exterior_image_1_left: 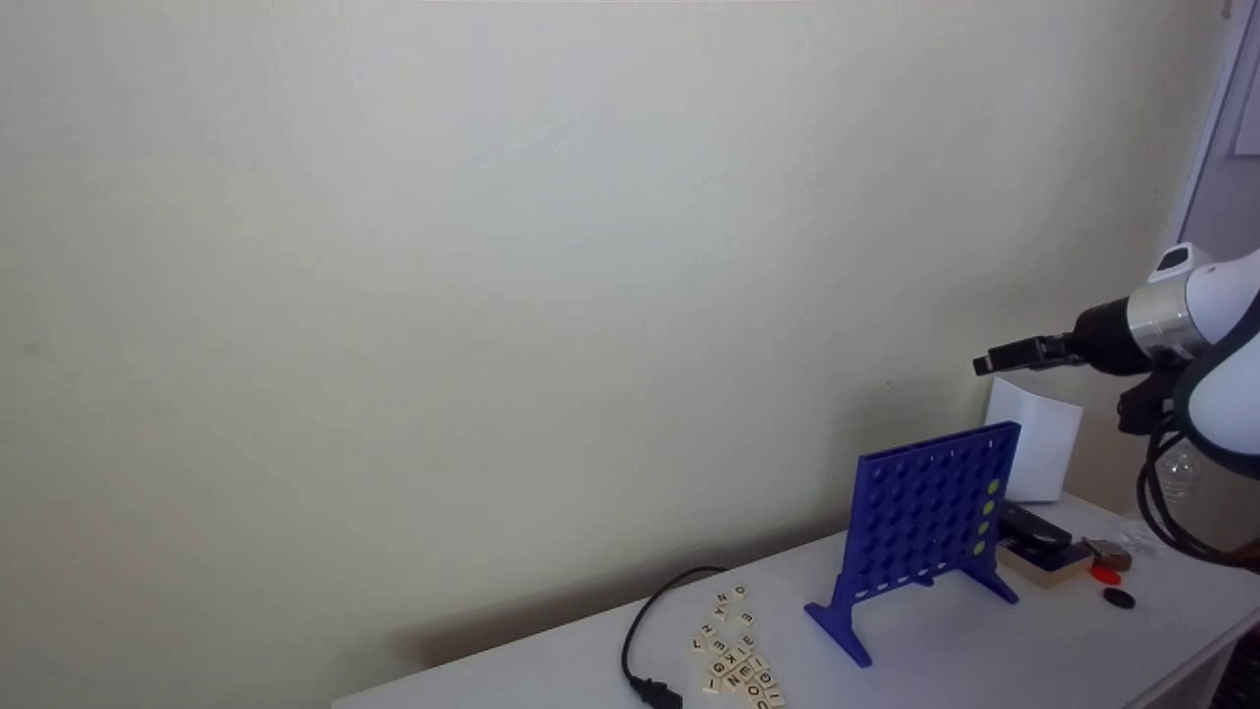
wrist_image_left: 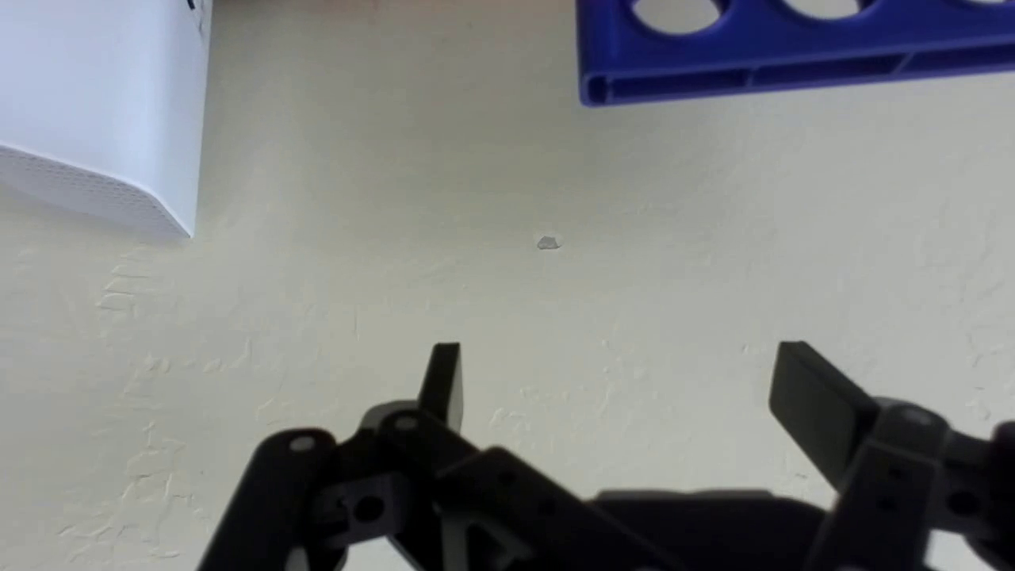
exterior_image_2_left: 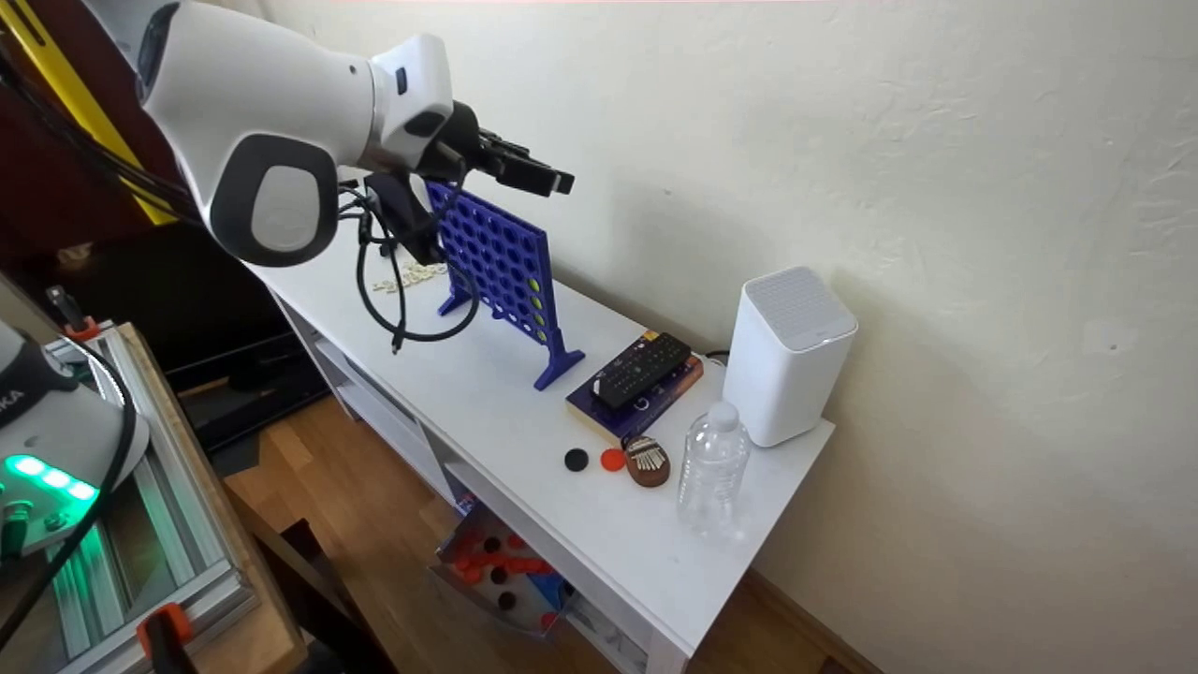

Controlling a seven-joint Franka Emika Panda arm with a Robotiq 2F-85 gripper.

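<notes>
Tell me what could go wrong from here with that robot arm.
If the arm dips, its open gripper might knock the upright blue game rack. The cable loop hanging under the arm could snag on the rack too. And the clear bottle, standing near the end of the white table, might tip if bumped.

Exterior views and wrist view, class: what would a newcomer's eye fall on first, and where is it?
Probably the upright blue game rack on the white table, with yellow discs down one end column. Next comes the end effector, open in mid-air and holding nothing. In an exterior view, the tall white box also stands out, close to the wall and near the clear bottle.
</notes>
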